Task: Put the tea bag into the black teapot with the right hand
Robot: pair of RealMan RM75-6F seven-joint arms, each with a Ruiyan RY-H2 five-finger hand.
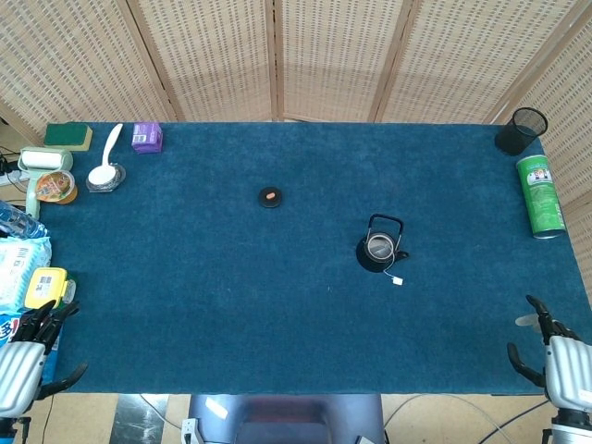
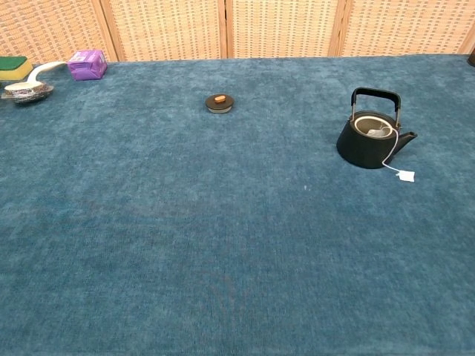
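The tea bag is seen lying inside the black teapot, its tag trailing outside; the right hand is being held empty, fingers apart, at the table's edge; a snagged string risks dragging it out.

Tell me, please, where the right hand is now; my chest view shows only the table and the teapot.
Observer: The right hand hangs off the table's near right corner, fingers apart, holding nothing, well clear of the black teapot.
Operator: And the left hand?
Observer: The left hand is at the near left corner, also holding nothing.
Operator: Is anything at the far right, beyond my frame?
Observer: A green canister lies on its side, with a black mesh cup behind it.
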